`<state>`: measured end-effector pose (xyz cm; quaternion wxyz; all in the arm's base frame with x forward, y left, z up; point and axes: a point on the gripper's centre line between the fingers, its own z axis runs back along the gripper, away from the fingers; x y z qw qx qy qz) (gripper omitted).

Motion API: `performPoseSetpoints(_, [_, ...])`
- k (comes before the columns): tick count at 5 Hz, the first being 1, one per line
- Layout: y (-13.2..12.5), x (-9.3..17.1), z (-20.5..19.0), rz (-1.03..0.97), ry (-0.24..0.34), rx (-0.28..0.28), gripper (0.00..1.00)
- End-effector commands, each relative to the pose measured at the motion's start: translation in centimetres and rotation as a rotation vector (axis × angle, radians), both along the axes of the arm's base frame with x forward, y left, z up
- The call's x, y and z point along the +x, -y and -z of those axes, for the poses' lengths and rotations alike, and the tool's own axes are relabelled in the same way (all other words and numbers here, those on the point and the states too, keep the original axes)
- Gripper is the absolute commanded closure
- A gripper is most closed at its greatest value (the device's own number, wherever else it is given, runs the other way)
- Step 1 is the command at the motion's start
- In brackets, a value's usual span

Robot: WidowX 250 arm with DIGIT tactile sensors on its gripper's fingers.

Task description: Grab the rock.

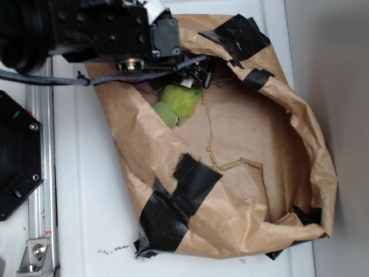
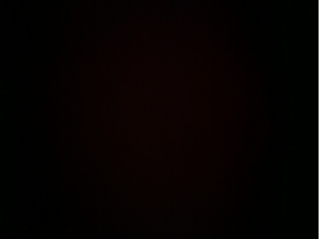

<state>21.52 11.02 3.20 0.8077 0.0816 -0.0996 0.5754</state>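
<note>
The rock does not show in any view; it may be hidden under the arm or the bag's folds. My gripper (image 1: 199, 72) is black and sits at the top of the brown paper bag (image 1: 242, 144), just above the fuzzy yellow-green plush toy (image 1: 177, 103). Its fingers blend into the dark tape and shadow, so I cannot tell how the jaws stand. The wrist view is completely black and shows nothing.
The bag lies open on a white surface (image 1: 86, 202), with crumpled raised walls and black tape patches (image 1: 173, 208) at the front left and the back (image 1: 242, 32). A black plate (image 1: 17, 156) and a metal rail (image 1: 40, 173) stand at the left.
</note>
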Motion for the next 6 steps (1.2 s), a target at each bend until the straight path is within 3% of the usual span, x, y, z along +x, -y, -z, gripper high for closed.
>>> performPoseSetpoints(1, [0.7, -2.0, 1.4, 0.025, 0.001, 0.048, 0.0])
performPoseSetpoints(2, [1.2, -2.2, 1.2, 0.03, 0.03, 0.049, 1.0])
performPoseSetpoints(4, [5.4, -2.8, -2.7, 0.172, 0.086, -0.053, 1.0])
performPoseSetpoints(5, [8.1, -1.4, -5.8, 0.32, 0.15, -0.104, 1.0])
performPoseSetpoints(6, [9.5, 0.3, -7.6, 0.427, 0.166, -0.132, 1.0])
